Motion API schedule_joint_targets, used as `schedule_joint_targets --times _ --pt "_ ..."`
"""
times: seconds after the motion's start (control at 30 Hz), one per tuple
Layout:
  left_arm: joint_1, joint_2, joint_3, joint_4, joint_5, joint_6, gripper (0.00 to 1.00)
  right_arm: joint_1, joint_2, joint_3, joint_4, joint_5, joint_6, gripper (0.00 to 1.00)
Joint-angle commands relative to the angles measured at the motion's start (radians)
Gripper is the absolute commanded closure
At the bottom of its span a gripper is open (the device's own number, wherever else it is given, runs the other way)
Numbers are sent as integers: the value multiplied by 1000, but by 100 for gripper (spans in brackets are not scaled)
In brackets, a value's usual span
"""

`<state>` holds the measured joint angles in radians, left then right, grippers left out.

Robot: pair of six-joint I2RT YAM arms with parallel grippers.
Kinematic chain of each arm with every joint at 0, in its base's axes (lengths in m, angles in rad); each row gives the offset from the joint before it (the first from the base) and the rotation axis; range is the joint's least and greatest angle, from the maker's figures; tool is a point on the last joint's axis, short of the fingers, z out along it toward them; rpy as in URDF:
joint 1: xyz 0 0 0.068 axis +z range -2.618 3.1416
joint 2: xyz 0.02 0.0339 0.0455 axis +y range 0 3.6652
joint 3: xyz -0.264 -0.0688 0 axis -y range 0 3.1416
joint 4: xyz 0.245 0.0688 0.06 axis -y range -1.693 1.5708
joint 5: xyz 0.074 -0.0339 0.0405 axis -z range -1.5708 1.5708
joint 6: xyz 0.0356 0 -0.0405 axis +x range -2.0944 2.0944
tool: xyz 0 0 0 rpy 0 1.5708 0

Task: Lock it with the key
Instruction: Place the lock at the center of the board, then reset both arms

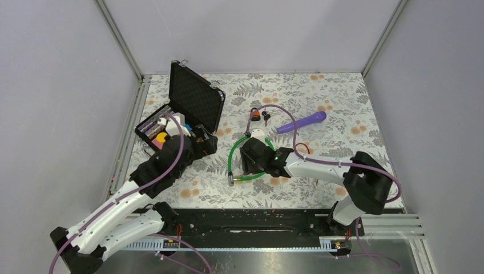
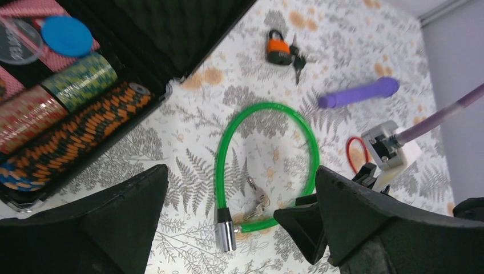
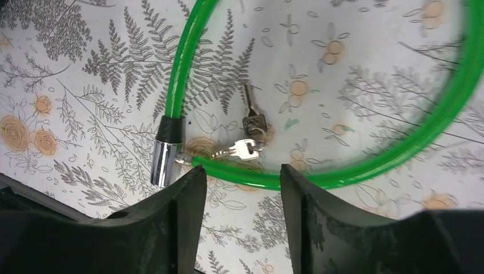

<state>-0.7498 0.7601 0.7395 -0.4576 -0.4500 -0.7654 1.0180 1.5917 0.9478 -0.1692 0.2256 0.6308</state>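
Right wrist view gave the closest look at the near part of the table [image 3: 85, 68]. The right gripper [image 3: 241, 174] had its jaws parted and nothing clamped, and the green cable lock [image 3: 365, 165] crossed just at its fingertips. The lock's chrome end [image 3: 164, 158] lay beside the cable's other tip, and the keys [image 3: 249, 136] lay flat inside the loop, close to that end. The left wrist view showed the same loop whole, from the left. Here the left gripper [image 2: 240, 188] was spread wide with nothing between its fingers, above the table and just right of the black case [image 2: 188, 34]. Only this view showed the contents of the tray clearly: patterned cylinders [image 2: 68, 108] lying side by side, with a blue disc [image 2: 67, 35] behind them beside a clear round lid. In the top external view the left arm hid much of the tray, though white and yellow items could be seen. That view also placed the case at the far left with its lid raised, and the right gripper over the near side of the loop at mid-table. Farther off lay an orange padlock [image 1: 257, 116] with a second bunch of keys [image 1: 266, 117] just to its right. A purple handle [image 1: 302, 121] lay to the right of those, and a red ring [image 1: 302, 149] sat nearer, beside the right arm.
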Motion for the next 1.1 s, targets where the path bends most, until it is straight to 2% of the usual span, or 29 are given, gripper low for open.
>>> schedule_joint_targets --times 0.0,0.17,0.37,0.4,0.43,0.63,0.83,1.07 --pt "-5 -53 124 -136 -98 65 1 -24 -147 29 -89 122 -18 41" --pt "-4 -152 160 -209 -108 87 1 -38 -389 -10 -234 292 -29 35" --pt "-5 -275 185 -298 -139 108 1 -38 -827 -58 -456 550 5 19" --pt "-5 -297 189 -314 -148 111 1 -38 -907 -61 -491 583 4 16" --pt "-5 -316 191 -328 -156 113 1 -38 -985 -64 -523 607 -3 2" --pt "-4 -426 194 -375 -170 133 1 -37 -1358 -5 -668 693 -9 0" --pt "-4 -477 196 -394 -165 129 1 -38 -1493 93 -719 709 -39 0" --pt "-5 -485 207 -407 -162 124 1 -38 -1512 126 -733 721 -46 1"
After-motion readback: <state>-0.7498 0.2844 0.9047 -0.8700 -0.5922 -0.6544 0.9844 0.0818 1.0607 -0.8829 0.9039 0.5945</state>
